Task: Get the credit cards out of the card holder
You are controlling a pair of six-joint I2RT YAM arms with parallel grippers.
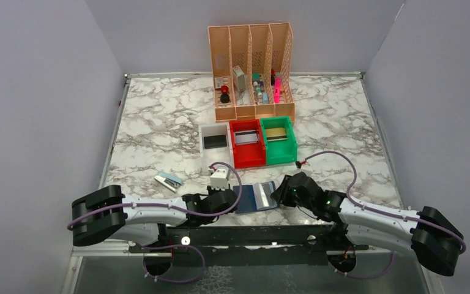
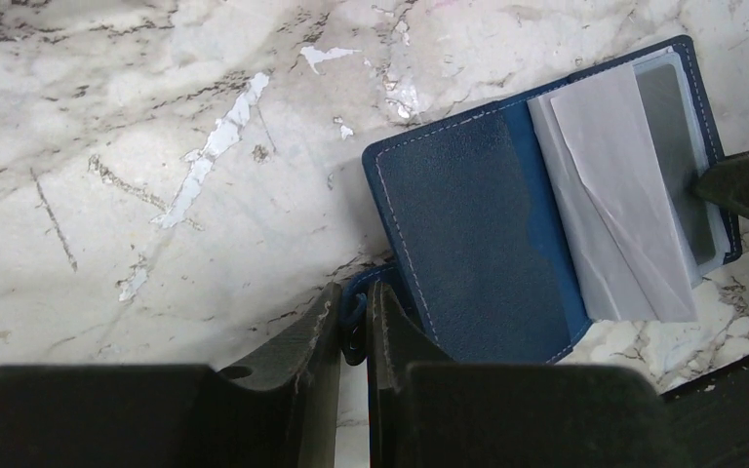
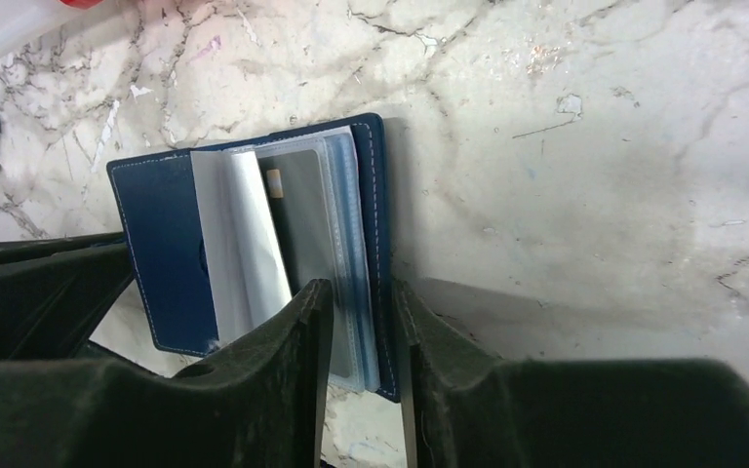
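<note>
Card holder (image 1: pixel 256 197) lies open on tabletop (image 1: pixel 159 122), at its near edge, between both claws. 1 dark card (image 3: pixel 302 224) sits in a clear pocket. Left claw (image 2: pixel 353 302) clenched on holder's left corner. Right claw (image 3: pixel 359 292) released, fingers parted over right panel's pockets.

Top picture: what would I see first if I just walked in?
The tall orange rack at the back of the marble table jumps out, with a white bin, a red bin and a green bin in a row before it. Near the front, a blue card holder lies open between the left pincer and the right pincer.
</note>
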